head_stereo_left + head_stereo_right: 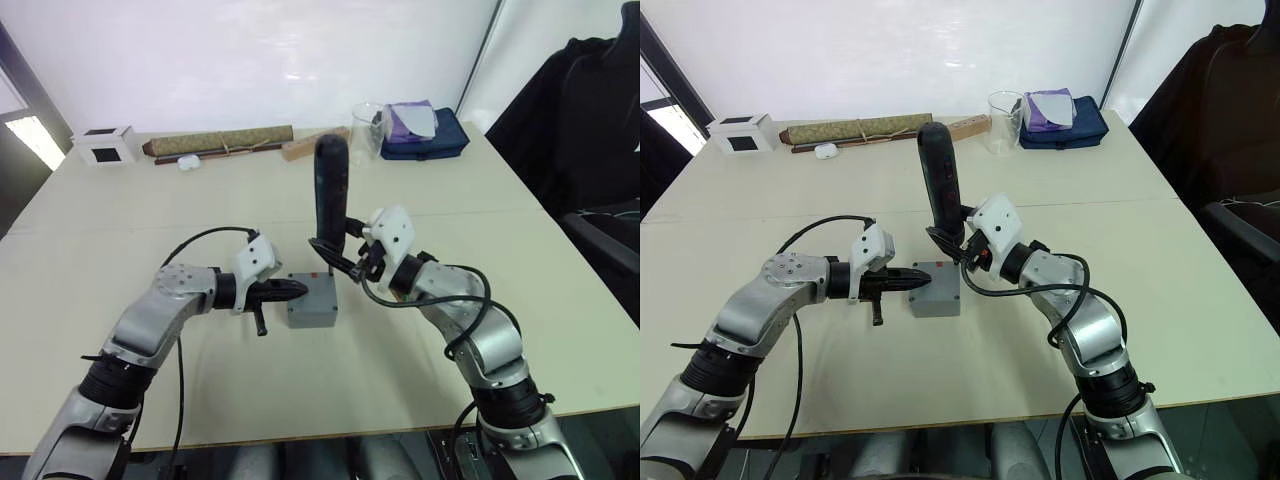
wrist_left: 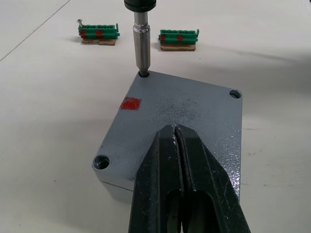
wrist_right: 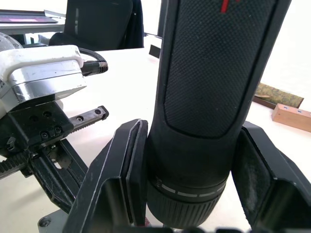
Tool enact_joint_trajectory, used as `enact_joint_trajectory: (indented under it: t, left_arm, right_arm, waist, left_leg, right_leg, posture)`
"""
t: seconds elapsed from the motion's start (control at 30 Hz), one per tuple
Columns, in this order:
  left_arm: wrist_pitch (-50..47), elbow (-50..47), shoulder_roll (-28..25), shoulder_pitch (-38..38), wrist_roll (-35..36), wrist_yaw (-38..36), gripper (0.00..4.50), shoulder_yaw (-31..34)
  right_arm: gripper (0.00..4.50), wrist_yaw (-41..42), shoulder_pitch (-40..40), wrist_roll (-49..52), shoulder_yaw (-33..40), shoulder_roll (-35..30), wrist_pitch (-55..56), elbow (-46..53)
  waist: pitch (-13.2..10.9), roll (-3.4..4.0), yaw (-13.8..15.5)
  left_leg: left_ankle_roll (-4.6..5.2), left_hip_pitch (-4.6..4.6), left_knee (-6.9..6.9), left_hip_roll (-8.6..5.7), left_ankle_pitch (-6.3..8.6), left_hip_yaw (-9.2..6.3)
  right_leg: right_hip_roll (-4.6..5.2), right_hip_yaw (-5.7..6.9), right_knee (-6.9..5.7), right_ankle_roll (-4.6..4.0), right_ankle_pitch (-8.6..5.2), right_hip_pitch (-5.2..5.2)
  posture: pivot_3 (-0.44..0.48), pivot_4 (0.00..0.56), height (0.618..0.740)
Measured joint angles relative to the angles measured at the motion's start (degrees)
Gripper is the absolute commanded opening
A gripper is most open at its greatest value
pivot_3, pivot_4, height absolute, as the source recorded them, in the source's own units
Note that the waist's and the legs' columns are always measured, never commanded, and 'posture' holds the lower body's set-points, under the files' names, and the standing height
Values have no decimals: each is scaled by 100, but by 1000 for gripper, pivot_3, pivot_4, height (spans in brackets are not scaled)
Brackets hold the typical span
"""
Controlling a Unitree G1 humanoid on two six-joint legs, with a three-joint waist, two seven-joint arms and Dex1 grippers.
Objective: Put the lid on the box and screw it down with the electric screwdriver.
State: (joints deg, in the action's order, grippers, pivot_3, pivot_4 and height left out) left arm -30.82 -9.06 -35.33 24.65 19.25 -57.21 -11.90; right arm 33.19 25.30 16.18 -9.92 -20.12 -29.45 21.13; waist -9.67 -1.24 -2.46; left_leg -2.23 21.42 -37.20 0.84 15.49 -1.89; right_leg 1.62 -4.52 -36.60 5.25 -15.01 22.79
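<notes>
Right gripper (image 1: 335,250) pinched the electric screwdriver (image 1: 331,190), bit in a lid (image 2: 180,116) corner hole; left gripper (image 2: 176,145) fingers pressed together on the lid.

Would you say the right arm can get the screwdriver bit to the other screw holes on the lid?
Probably yes. The electric screwdriver stands upright over one corner of the lid, and the remaining holes lie uncovered. The left gripper, jaws shut, presses mid-lid, clear of the corners.

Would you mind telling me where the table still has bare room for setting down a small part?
The broad stretch between the box and the far row is bare, as are both side edges of the table. The far edge is crowded: white cube, rolled mat, clear cup, blue pouch. Around the box, both tools and the electric screwdriver crowd in.
</notes>
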Motion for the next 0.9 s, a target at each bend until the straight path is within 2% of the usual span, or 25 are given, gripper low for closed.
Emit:
enact_joint_trajectory:
  t: [0.13,0.2,0.33,0.4,0.47,0.57,0.63,0.77,0.9]
  left_arm:
    - [7,3,13,3,52,-4,0,67]
    - [-28,63,70,5,152,4,0,181]
    - [-387,265,375,80,527,268,0,602]
    - [-725,261,533,269,905,403,0,896]
    - [-957,95,466,400,1182,435,0,1139]
    - [-1182,-355,45,419,1495,182,0,1278]
    - [-1297,-626,-208,396,1630,-15,0,1264]
    - [-1395,-1155,-526,293,1776,-348,0,1069]
    - [-1255,-1343,-581,280,1543,-409,0,587]
  right_arm:
    - [2023,129,738,675,392,-227,-983,-11]
    - [2023,47,1272,1123,875,-335,-1503,-4]
    - [2023,-463,2587,2321,2148,-501,-3074,-167]
    - [2023,-676,3185,2794,2684,-826,-4139,-659]
    - [2023,-767,3343,2847,2881,-1336,-4734,-1112]
    - [2023,-622,3003,2402,2321,-2660,-5099,-1944]
    - [2023,-470,2702,2143,1850,-3284,-5408,-2587]
    - [2023,265,2161,1998,919,-3983,-5646,-3341]
    - [2023,1110,2126,1395,-276,-4289,-4976,-4036]
  waist:
    - [-23,13,10]
    - [-35,22,8]
    - [-39,20,10]
    - [-49,10,18]
    - [-51,9,33]
    - [-57,12,52]
    - [-70,26,48]
    - [-104,55,2]
    - [-130,96,-40]
  left_leg:
    - [0,40,1,-1,0,1]
    - [0,94,-9,-2,-1,-1]
    - [0,126,4,-3,-1,-4]
    - [1,162,1,-1,-1,-21]
    - [0,179,2,-5,-1,-23]
    - [2,196,6,-18,0,-12]
    - [8,202,7,-21,3,2]
    - [31,203,10,-18,17,12]
    - [33,196,8,-12,18,24]
  right_leg:
    - [4,0,-2,-1,3,40]
    - [3,0,-16,15,15,93]
    - [2,4,-49,22,19,147]
    - [0,22,-49,19,20,174]
    - [5,27,-40,18,19,184]
    - [15,23,-9,20,18,192]
    - [18,14,8,22,20,193]
    - [11,11,27,24,20,193]
    - [-6,-3,25,28,22,198]
  posture:
    - [0,150,740]
    - [0,150,740]
    - [0,150,740]
    - [0,150,740]
    - [0,150,740]
    - [0,150,740]
    - [0,150,740]
    - [0,150,740]
    - [0,150,740]
